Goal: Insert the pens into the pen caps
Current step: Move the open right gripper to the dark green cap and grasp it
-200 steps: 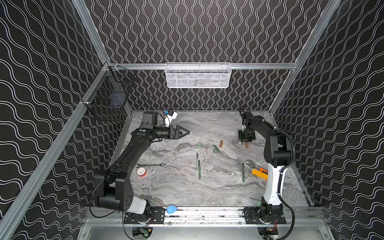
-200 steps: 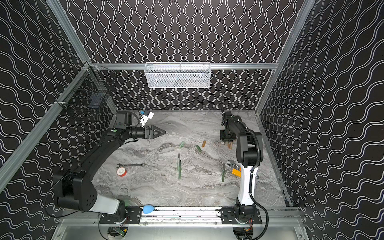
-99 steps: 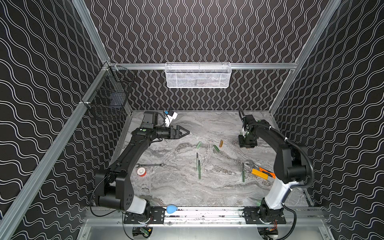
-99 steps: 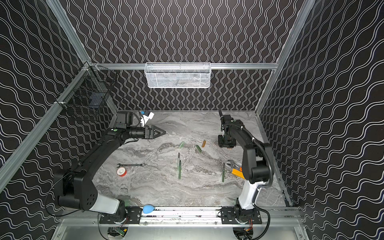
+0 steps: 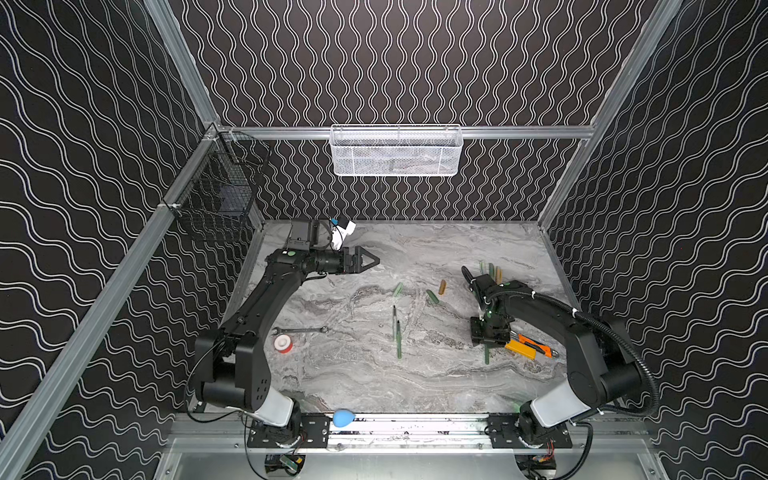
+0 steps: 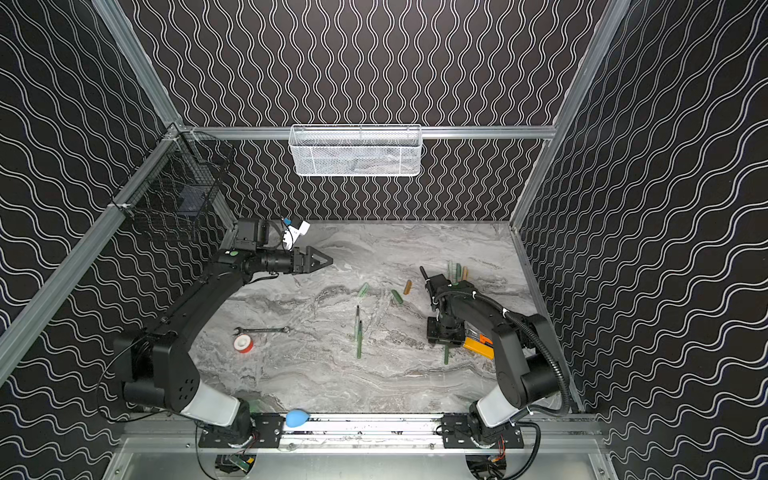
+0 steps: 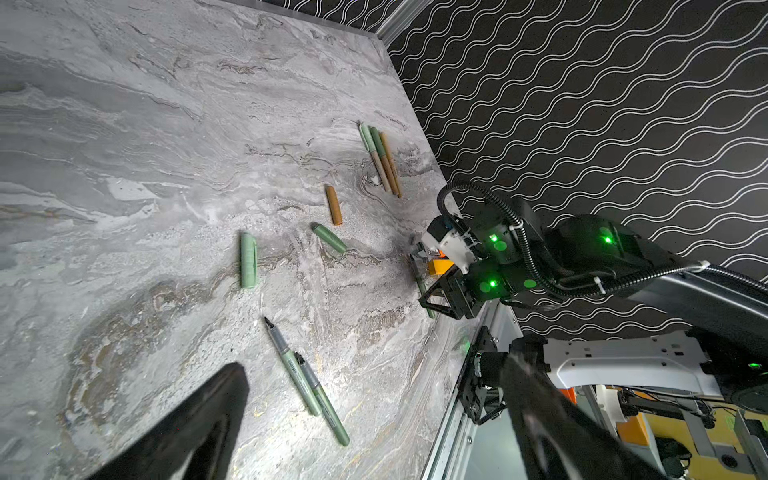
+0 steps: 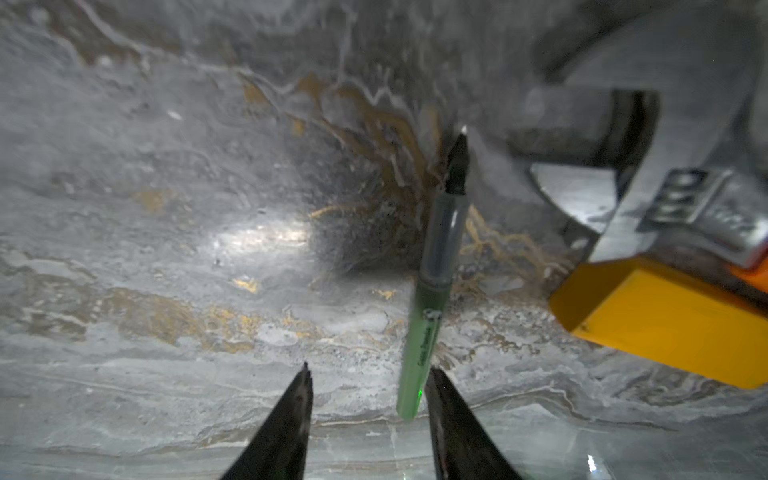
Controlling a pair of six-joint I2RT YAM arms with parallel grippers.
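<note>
Left black gripper point(image 5: 375, 261): jaws wide apart above grey marble tabletop point(image 5: 415, 374) | right black gripper point(image 8: 369, 370): jaws apart, 1 uncapped pale-green plastic pen point(image 8: 432, 299) lying between, unclamped

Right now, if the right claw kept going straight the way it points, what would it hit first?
Most likely the green pen, whose rear end lies between the open fingers of the right gripper. Otherwise it would hit the marble table beneath. How high the gripper is above them is unclear.

Six pens point(image 7: 291, 365), three loose caps point(image 7: 248, 260), two wrenches point(image 5: 299, 330)
</note>
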